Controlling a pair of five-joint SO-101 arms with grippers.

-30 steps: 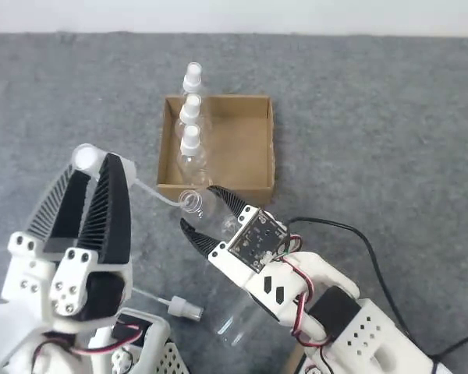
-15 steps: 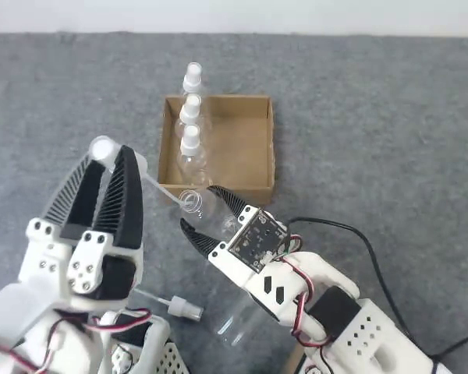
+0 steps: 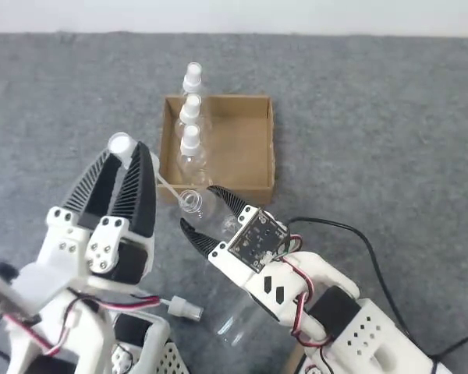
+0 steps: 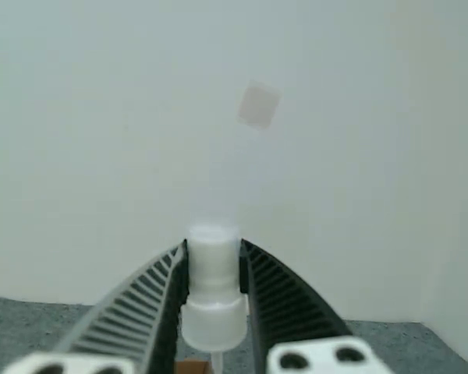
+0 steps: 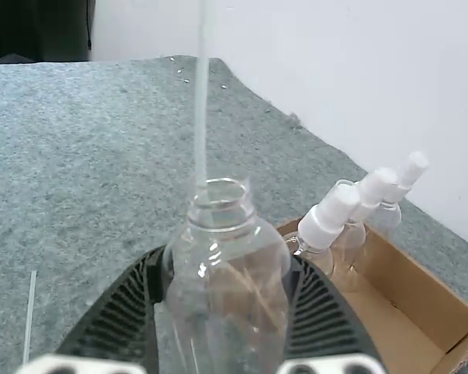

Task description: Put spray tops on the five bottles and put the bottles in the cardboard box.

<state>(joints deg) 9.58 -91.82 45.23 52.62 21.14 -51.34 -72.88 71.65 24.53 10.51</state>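
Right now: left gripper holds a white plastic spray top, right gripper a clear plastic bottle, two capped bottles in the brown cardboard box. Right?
Three capped bottles stand in the brown cardboard box, not two; the right wrist view shows it. Correct: left gripper on the white plastic spray top, right gripper on the clear plastic bottle.

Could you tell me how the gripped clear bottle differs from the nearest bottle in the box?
The clear plastic bottle in the right gripper is uncapped; the nearest boxed bottle wears a white spray top. The first is outside the cardboard box, the second inside. Both are clear.
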